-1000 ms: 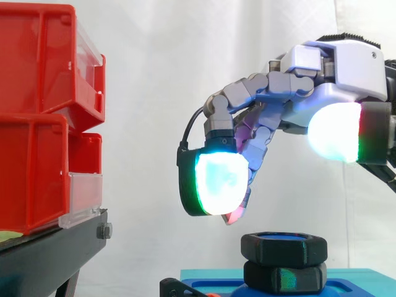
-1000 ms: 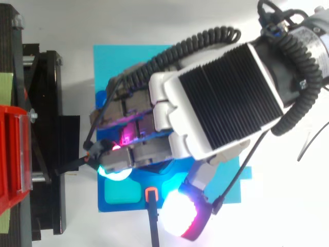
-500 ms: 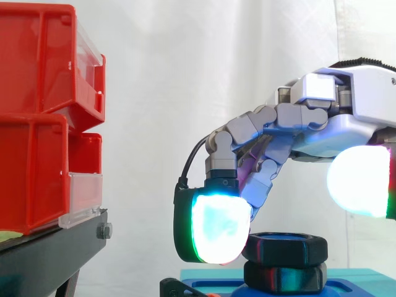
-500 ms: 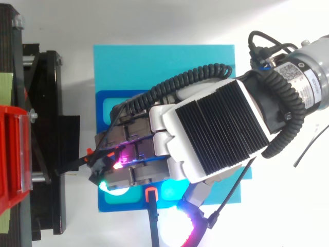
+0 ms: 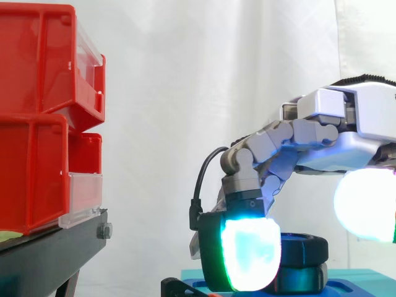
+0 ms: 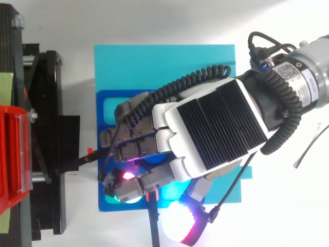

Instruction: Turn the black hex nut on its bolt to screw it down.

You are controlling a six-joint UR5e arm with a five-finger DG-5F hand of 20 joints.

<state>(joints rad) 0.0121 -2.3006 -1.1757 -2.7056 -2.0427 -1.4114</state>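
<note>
Up front, the robot hand [image 5: 346, 133] hangs low over the black nut [image 5: 304, 247]; whether it has a hold on it, I cannot tell. The nut sits just above a second black hex piece [image 5: 306, 279] on the blue tray [image 6: 164, 62]. Off left, red bins [image 5: 37, 124] on a black stand [image 5: 49, 253], white curtain [image 5: 185, 74] behind.

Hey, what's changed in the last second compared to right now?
The hand has come down from above the nut to its level and now hides part of it in the side view. I cannot tell whether it has taken hold. The nut, the blue base and the red bins stayed where they were.
</note>
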